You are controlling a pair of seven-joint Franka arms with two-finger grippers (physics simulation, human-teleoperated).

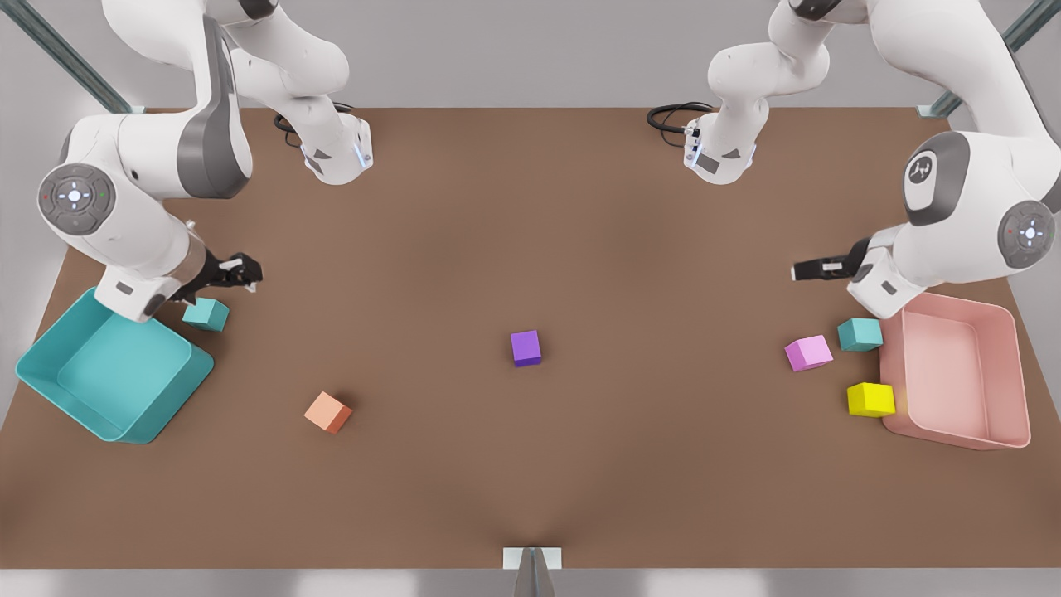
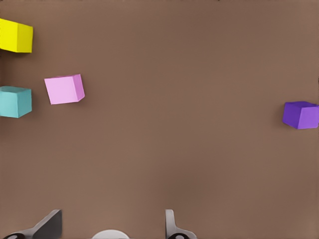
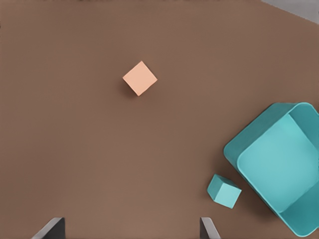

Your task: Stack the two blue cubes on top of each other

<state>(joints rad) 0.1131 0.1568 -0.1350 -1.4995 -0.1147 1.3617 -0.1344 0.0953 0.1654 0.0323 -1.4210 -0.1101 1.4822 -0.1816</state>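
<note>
Yellow cube [image 2: 15, 38] and teal cube [image 2: 15, 101] cut by left wrist view's edge; teal bin [image 3: 279, 164] cropped.

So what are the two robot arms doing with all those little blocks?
Nothing is held yet. The left gripper hangs open near one blue cube, which sits beside the pink cube and the pink bin. The right gripper hangs open above the other blue cube, next to the teal bin. The two cubes sit far apart, unstacked.

Front view overlooks whole table [image 1: 530, 464]; wrist cameras face down.
</note>
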